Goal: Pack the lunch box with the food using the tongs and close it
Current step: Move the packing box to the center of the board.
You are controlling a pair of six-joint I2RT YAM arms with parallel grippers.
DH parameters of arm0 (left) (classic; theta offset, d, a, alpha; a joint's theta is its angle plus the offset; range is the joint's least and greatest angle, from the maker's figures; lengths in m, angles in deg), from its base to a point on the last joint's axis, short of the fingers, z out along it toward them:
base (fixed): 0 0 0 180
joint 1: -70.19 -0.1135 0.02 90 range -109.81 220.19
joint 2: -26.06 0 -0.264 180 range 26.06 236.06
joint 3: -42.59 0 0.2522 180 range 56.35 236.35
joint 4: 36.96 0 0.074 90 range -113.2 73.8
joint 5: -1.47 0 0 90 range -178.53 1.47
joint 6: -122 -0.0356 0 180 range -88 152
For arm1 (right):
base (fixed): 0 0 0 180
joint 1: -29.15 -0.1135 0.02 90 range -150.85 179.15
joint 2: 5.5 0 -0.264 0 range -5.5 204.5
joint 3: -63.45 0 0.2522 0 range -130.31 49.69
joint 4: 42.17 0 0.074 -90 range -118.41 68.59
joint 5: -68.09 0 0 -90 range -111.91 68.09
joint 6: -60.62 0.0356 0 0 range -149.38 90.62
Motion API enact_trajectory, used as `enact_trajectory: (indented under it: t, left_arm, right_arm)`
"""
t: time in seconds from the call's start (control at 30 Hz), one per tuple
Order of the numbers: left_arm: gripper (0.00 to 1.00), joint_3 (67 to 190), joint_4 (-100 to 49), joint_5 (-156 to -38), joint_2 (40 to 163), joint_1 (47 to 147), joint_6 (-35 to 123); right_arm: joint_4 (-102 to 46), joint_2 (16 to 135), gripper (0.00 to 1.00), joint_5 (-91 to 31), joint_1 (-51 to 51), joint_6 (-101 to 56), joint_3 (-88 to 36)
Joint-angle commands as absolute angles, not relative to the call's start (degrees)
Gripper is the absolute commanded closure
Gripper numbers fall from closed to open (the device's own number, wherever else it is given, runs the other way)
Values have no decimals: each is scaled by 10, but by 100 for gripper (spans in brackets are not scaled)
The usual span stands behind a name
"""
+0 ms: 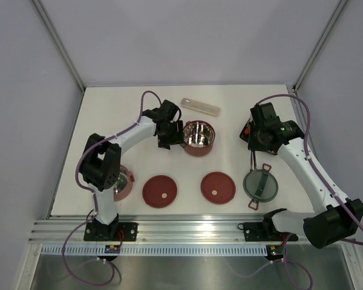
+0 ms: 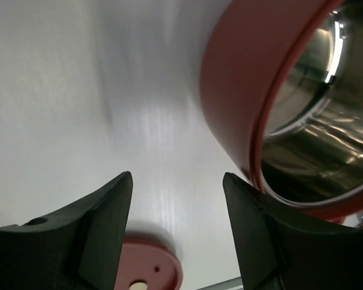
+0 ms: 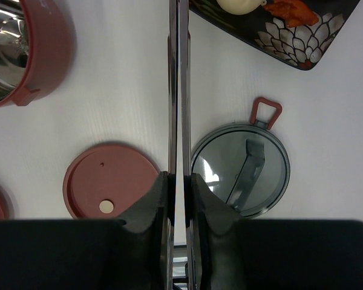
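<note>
Maroon bowl, shiny steel inside, slim silver tongs

The left arm and the right arm share one build: white tubular links between bulky black joints, with a thin purple cable looping alongside. The left tool and right tool have matte black, wedge-shaped fingers.

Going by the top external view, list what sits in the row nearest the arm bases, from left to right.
Partly hidden maroon bowl → maroon disc lid → second maroon disc lid → grey top lid with red latches.
</note>
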State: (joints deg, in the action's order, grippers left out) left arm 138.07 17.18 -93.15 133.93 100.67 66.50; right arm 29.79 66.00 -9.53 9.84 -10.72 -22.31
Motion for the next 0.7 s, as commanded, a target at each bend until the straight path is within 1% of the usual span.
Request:
enact_trajectory:
  t: [0.0,0.07,0.2,0.27,0.33,0.47,0.6,0.67]
  left_arm:
    - [34,1439,149,-975,1347,1025,658]
    - [32,1442,156,-971,1343,1026,647]
    - [30,1427,176,-919,1310,1024,617]
    - [28,1403,186,-895,1276,1017,603]
    - [28,1382,190,-898,1249,1007,599]
    - [27,1318,213,-886,1160,967,595]
    - [24,1297,288,-778,1112,959,578]
    - [23,1289,332,-751,1097,959,577]
  right_arm:
    - [285,642,84,-98,103,-96,-221]
    - [287,644,85,-93,102,-95,-220]
    - [288,649,84,-85,104,-98,-212]
    - [285,652,84,-89,112,-99,-207]
    - [279,655,84,-99,124,-100,-200]
    - [259,650,84,-152,165,-103,-188]
    - [259,654,84,-164,177,-109,-190]
    - [256,655,83,-173,177,-110,-192]
